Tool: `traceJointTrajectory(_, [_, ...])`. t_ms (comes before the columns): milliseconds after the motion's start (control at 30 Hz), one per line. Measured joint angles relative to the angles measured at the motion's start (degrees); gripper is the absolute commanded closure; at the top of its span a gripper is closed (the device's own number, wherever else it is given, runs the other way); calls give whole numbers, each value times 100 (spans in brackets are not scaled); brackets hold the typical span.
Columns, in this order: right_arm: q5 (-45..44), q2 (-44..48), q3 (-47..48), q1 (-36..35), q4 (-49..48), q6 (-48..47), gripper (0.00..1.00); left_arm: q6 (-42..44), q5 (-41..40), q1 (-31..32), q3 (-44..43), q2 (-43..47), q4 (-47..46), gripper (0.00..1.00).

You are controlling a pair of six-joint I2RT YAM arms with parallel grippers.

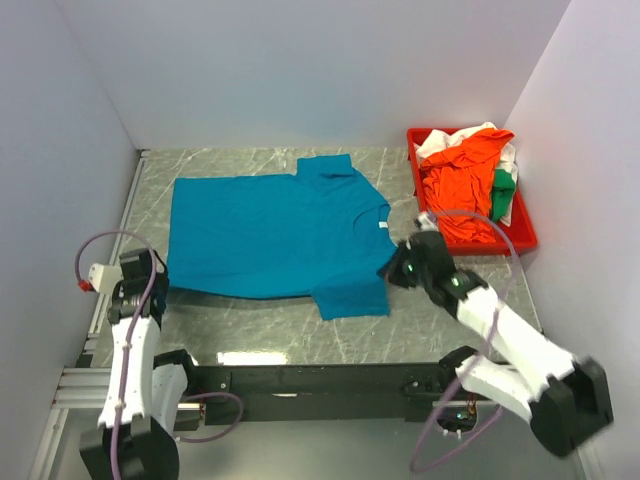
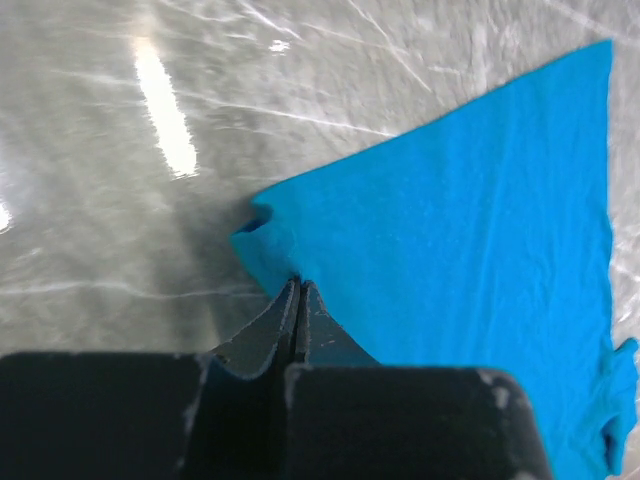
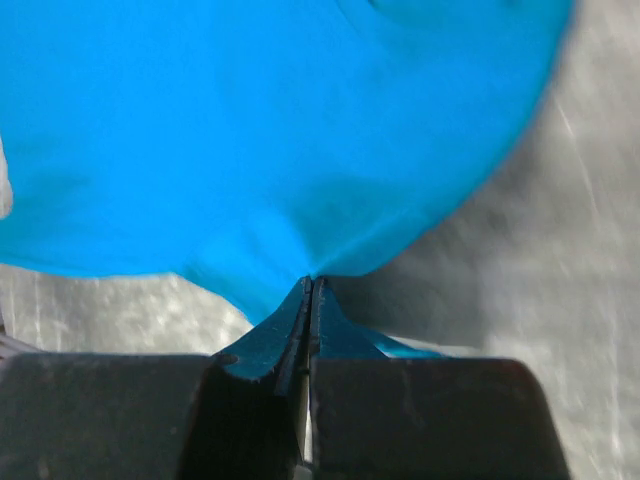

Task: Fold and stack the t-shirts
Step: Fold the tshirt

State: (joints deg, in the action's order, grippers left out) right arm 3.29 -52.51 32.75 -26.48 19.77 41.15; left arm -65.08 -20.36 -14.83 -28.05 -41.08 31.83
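Note:
The teal-blue t-shirt lies spread on the marble table, hem to the left and collar to the right. My left gripper is shut on the shirt's near left hem corner; the left wrist view shows the closed tips pinching the teal cloth. My right gripper is shut on the shirt's near right edge by the sleeve, and in the right wrist view the tips grip lifted cloth. Orange, white and green shirts lie heaped in the tray.
A red plastic tray sits at the back right against the right wall. White walls enclose the table on the left, back and right. A metal rail runs along the near edge between the arm bases.

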Motion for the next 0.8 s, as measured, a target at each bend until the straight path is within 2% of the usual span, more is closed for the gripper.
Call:
traceJointTrajectory(200, [-2, -2282, 2218, 33, 61, -439, 100, 282, 273, 2, -750, -1873, -579, 99])
traceJointTrajectory(367, [-20, -3598, 3491, 74, 90, -612, 100, 455, 387, 2, -1443, -3158, -890, 99])
traceJointTrajectory(567, [55, -4400, 4105, 177, 254, -654, 100, 544, 507, 2, -2063, -4111, -1008, 99])
traceJointTrajectory(800, [144, -4505, 4146, 514, 323, -654, 100, 551, 575, 39, -2455, -4435, -1005, 99])
